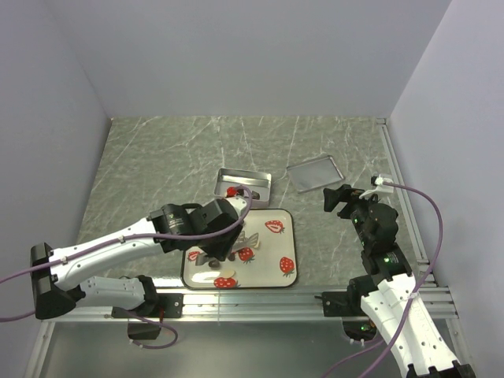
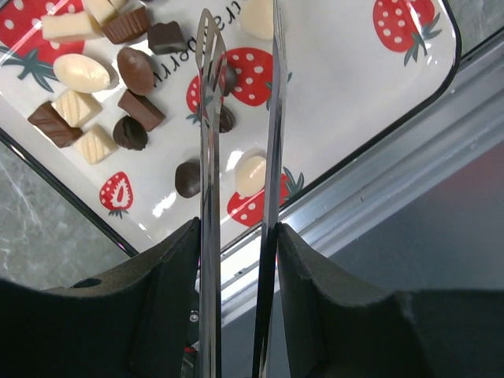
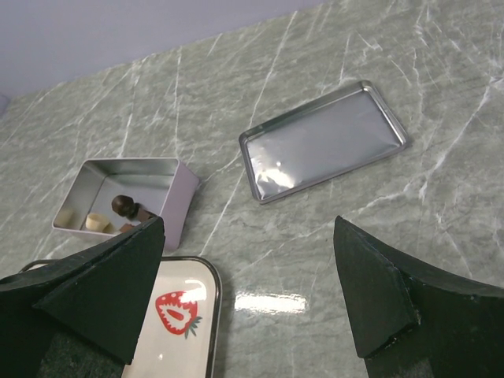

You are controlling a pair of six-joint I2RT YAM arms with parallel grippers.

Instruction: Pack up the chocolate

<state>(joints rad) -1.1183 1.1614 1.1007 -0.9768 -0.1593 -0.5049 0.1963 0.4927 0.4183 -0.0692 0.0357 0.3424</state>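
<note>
Veined grey-green tabletop (image 1: 197,150), lilac walls (image 1: 236,55)

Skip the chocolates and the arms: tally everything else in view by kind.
strawberry-print tray: 1
metal tin: 1
flat metal lid: 1
tongs: 1
Total: 4

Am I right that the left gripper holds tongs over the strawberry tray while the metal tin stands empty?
Not quite: the metal tin holds a few chocolates, as the right wrist view shows. The rest stands.
</note>
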